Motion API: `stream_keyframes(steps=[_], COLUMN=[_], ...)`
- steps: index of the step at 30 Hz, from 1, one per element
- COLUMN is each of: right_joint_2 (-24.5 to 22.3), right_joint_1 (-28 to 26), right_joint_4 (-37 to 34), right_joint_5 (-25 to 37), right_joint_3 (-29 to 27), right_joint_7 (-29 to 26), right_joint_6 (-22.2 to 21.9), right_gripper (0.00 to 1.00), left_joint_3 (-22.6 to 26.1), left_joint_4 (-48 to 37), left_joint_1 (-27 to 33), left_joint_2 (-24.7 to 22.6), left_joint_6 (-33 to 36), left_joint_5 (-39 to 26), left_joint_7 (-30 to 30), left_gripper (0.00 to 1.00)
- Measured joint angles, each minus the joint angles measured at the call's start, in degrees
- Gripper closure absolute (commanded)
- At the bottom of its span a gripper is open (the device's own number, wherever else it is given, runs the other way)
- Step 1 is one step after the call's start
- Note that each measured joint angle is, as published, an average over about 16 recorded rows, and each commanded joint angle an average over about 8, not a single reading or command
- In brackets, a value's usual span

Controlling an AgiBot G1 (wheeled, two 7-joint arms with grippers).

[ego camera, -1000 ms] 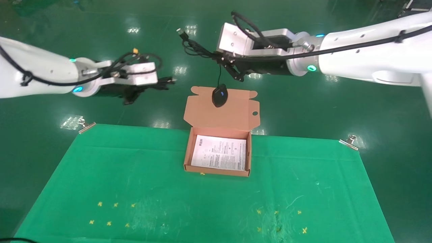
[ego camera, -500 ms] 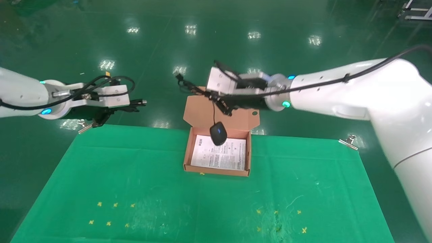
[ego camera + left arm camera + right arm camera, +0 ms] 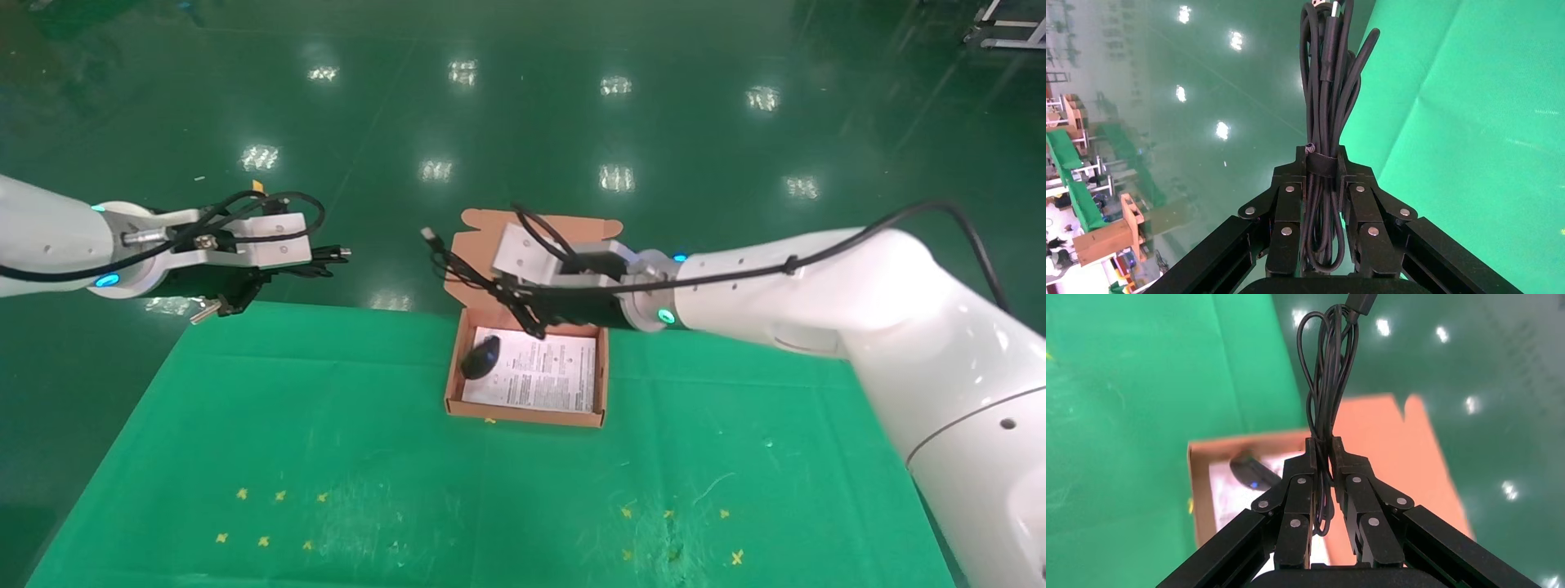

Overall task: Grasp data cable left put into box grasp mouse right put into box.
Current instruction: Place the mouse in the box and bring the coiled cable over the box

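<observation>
The box (image 3: 527, 418) stands open at the back middle of the green cloth, its lid partly hidden behind my right gripper. My right gripper (image 3: 523, 314) hangs over the box's back edge, shut on the mouse's bundled thin cord (image 3: 1327, 367). The mouse (image 3: 480, 357) lies tilted on the white sheet by the box's left wall. It also shows in the right wrist view (image 3: 1251, 473), with its blue light on. My left gripper (image 3: 304, 263) is off the cloth's back left corner, shut on the data cable (image 3: 1330, 92), which sticks out past the fingertips.
The green cloth (image 3: 327, 425) covers the table, held by a metal clip (image 3: 206, 309) at the back left corner. Small yellow marks (image 3: 270, 514) lie near the front on both sides. Shiny green floor lies beyond the table.
My right gripper has come down and toward me lowering the mouse by its cord. The mouse went from in front of the lid into the box. My left gripper dropped leftward, then held.
</observation>
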State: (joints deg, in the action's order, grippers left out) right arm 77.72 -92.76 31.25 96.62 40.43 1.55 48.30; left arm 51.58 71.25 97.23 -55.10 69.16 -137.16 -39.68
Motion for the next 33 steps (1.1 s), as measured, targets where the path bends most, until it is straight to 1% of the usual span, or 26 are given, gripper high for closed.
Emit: stream_keyframes(steps=[4, 5, 12, 13, 19, 24, 28, 33], right_joint_2=[0.1, 0.1, -0.1, -0.1, -0.7, -1.6, -2.7, -5.1], right_joint_1=[0.6, 0.7, 1.0, 1.0, 1.2, 1.3, 1.1, 0.5], right_joint_4=[-2.1, -2.6, -4.5, -4.6, -4.0, -3.1, -2.2, -0.8], right_joint_5=[-0.7, -0.8, -1.9, -2.0, -2.6, -2.8, -2.9, -3.0], right_joint_3=[1.9, 2.3, 4.9, 5.2, 6.3, 6.9, 6.9, 6.6], right_joint_7=[-1.2, -1.4, -2.1, -2.1, -2.4, -3.0, -3.6, -4.2], right_joint_6=[-1.3, -1.5, -2.2, -2.2, -2.1, -2.0, -2.1, -2.1], right_gripper=[1.00, 0.96, 0.09, 0.00, 0.00, 0.00, 0.00, 0.00], left_joint_3=[0.0, 0.0, 0.0, 0.0, 0.2, 0.6, 1.0, 1.6], left_joint_4=[0.1, 0.2, 0.3, 0.3, -0.1, -1.5, -3.6, -7.6], left_joint_1=[0.0, 0.0, -0.1, -0.2, -0.9, -2.0, -3.2, -5.0], left_joint_2=[0.0, 0.0, 0.0, 0.0, -0.9, -2.8, -5.1, -8.8], left_joint_6=[0.0, 0.1, 0.1, 0.0, -0.9, -3.1, -6.3, -12.1], left_joint_5=[-0.1, -0.1, 0.0, 0.0, 0.5, 0.9, 1.4, 2.1], left_joint_7=[-0.1, -0.1, -0.1, -0.1, 0.2, 1.3, 2.7, 5.8], left_gripper=[1.00, 1.00, 1.00, 1.00, 1.00, 1.00, 1.00, 1.00])
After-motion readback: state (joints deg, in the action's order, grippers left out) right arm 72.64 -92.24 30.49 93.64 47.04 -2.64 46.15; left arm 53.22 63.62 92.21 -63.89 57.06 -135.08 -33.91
